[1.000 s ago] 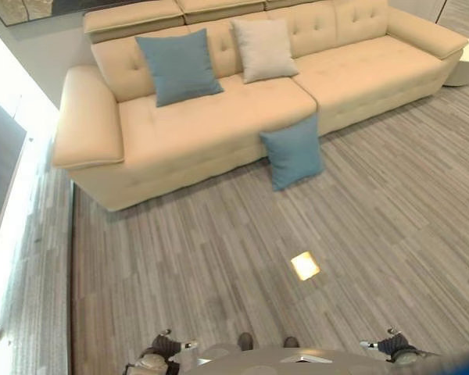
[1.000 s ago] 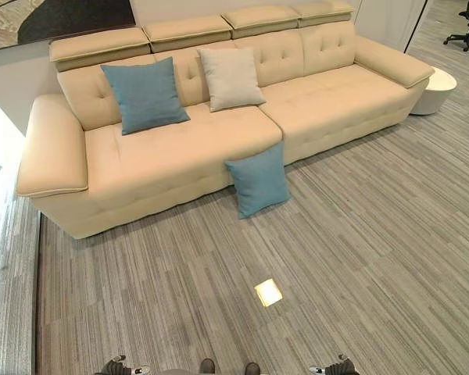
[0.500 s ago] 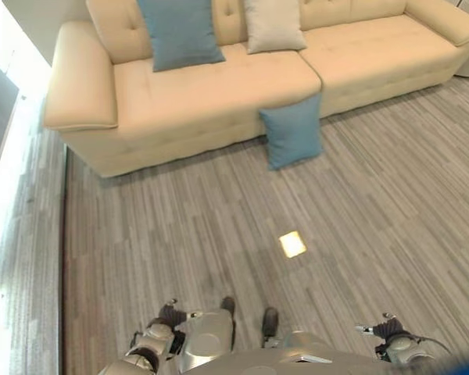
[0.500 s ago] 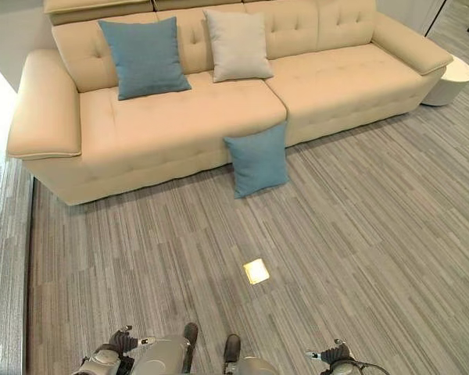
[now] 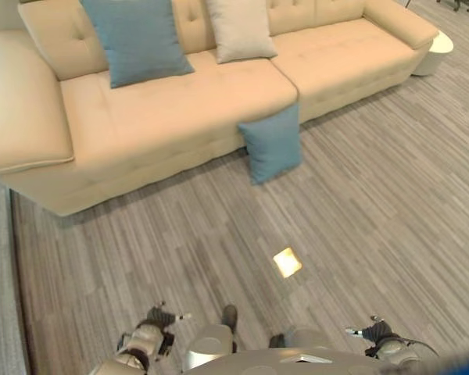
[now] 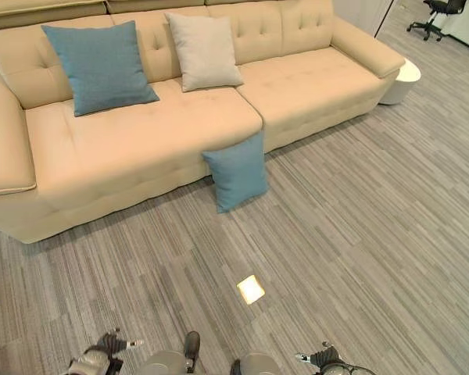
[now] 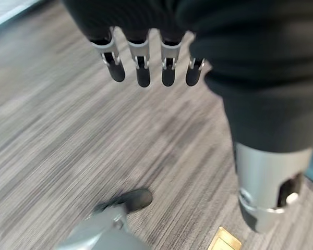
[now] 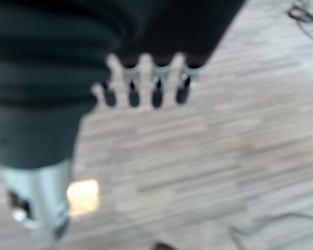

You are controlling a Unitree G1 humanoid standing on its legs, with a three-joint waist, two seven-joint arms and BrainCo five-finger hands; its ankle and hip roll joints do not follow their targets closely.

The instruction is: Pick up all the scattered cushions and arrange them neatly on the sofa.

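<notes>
Beige sofa (image 6: pixel 141 148) along the back of the scene. Two cushions already up on it: large blue cushion (image 6: pixel 99 66) propped against the backrest toward the sofa's left end, beige cushion (image 6: pixel 204 51) upright just beside it toward the middle. Small blue cushion (image 6: pixel 237 172) on the grey carpet floor (image 6: pixel 359 226), leaning upright against the sofa's front face near the seam between the two seats. The remaining scattered piece, judging by the task.

Left hand (image 7: pixel 146 62) low at the side, fingers straight and spread, holding nothing. Right hand (image 8: pixel 146 86) likewise low, fingers relaxed and extended, nothing in it. Both well apart from the floor cushion.

Step in hand, probably: approach toward the floor cushion, pickup not yet begun.

Risks:
- Soft, slippery fabric; a one-handed pinch at a corner likely to sag or slip out. Two-handed squeeze safer.
- Deep bend needed for a floor-level grab; balance loss possible.
- Pushing instead of gripping could topple the cushion flat on the floor.
- Careless placement could knock over the two propped cushions.
- Square brass floor plate (image 6: pixel 251 289) on the walking path; possible foot catch.

White round side table (image 6: pixel 399 78) at the sofa's right end, office chair (image 6: pixel 432 9) beyond. No brands, labels or readable writing anywhere.
</notes>
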